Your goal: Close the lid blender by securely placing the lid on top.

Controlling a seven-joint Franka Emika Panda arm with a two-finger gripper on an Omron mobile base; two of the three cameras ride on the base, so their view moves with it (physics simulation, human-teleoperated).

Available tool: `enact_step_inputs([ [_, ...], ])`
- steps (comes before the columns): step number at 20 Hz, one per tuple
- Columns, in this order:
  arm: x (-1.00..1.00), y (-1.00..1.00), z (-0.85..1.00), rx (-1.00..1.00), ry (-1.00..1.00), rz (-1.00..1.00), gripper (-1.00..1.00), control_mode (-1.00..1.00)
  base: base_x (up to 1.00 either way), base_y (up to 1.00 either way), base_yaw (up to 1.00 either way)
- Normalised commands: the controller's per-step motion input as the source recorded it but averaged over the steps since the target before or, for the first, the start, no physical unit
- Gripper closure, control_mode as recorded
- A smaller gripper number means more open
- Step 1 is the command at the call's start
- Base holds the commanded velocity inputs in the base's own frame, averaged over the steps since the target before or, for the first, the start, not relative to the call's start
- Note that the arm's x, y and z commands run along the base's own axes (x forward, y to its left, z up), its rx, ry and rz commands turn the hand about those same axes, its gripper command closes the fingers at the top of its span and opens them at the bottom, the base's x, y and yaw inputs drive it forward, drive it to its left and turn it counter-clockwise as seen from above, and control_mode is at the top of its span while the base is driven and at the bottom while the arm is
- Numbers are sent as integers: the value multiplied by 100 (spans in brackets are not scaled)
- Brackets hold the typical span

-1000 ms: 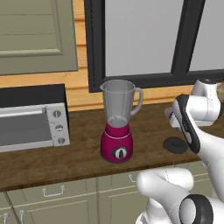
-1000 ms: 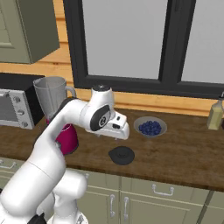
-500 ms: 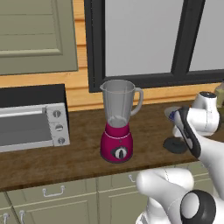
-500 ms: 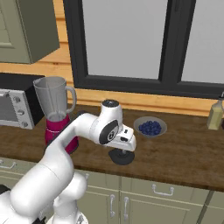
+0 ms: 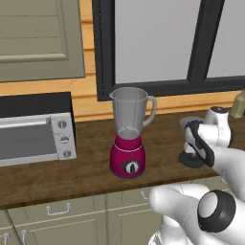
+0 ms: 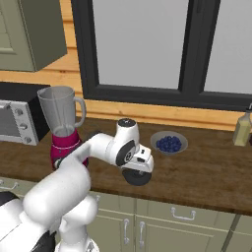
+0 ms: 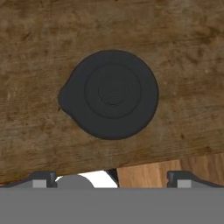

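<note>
A: What lies nearest?

B: The lid, flat on the dark, grainy wooden counter close to its near edge. It is matte black and round, with concentric raised rings at its centre and a small spout tab on one side. The gripper hangs straight above it, fingers spread wide, nothing between them, clear of the disc.

A: And from the base cameras?

B: In the right base view the white hand sits low over the lid, whose black rim peeks out beneath the gripper. In the left base view the lid is a dark patch by the arm.

A: Further back?

B: To the left of the lid stands the blender: a clear, greyish jar with a side handle and spout, mouth uncovered, on a glossy magenta base with a round black dial. It is well apart from the lid. Beyond the lid, a shallow grey bowl holds blue berries.

A: Any writing?

B: None legible. At the far left sits a silver toaster oven with three knobs; at the far right, a pale bottle.
</note>
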Motion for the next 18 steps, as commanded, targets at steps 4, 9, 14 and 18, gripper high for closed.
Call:
enact_step_inputs([
  [4, 27, 0, -17, 0, 1, 0, -100, -100, 0, 0, 0],
  [9, 17, 0, -19, 0, 0, 0, -100, -100, 0, 0, 0],
  [14, 12, -1, -21, 0, 0, 0, -100, -100, 0, 0, 0],
  [18, 12, -1, -19, 0, 0, 0, -100, -100, 0, 0, 0],
])
